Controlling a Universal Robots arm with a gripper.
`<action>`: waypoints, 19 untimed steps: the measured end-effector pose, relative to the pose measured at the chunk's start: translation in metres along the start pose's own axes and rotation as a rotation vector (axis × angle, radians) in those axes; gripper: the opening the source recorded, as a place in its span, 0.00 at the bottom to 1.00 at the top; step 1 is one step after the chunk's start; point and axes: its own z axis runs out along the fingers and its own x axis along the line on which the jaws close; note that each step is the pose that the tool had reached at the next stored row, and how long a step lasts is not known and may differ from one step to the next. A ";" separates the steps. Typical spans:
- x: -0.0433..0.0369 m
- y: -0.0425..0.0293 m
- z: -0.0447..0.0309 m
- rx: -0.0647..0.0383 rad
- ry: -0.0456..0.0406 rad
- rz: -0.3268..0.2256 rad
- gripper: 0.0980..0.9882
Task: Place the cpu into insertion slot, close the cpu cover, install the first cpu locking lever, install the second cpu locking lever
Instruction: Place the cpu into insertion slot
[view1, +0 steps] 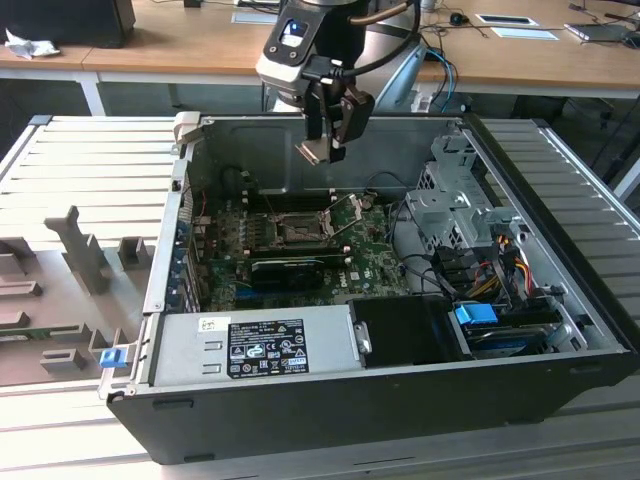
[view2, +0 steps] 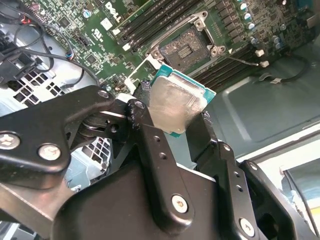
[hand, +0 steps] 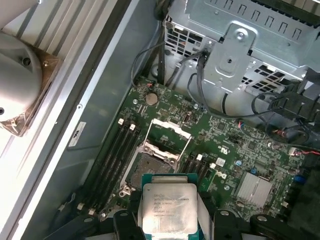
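Note:
My gripper (view1: 328, 146) hangs above the open computer case, shut on the cpu (view1: 311, 151). The cpu (view2: 175, 106), a small square chip with a silvery top and green edge, is clamped between the black fingers (view2: 150, 145); in the first wrist view the cpu (hand: 169, 209) is held well above the socket. The insertion slot (hand: 150, 171) is a dark square recess on the green motherboard, uncovered, some way below the chip (view1: 298, 229) (view2: 187, 47). The cpu cover (hand: 172, 128), a silvery frame, stands raised at the socket's right edge in the exterior view. A thin locking lever (view2: 245, 61) sticks out beside the socket.
Black memory slots (hand: 117, 150) flank the socket. A metal drive cage (view1: 455, 205) with loose cables fills the case at the exterior view's right. A silver-grey power supply (view1: 265, 345) sits at the near wall. A grey fixture tray (view1: 60, 290) lies outside at the left.

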 end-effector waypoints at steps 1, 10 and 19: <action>0.0000 0.0000 0.0001 0.000 -0.0007 0.008 0.48; 0.0000 0.0000 0.0006 -0.002 -0.0059 0.069 0.48; -0.0001 -0.0003 0.0035 -0.003 -0.0118 0.125 0.48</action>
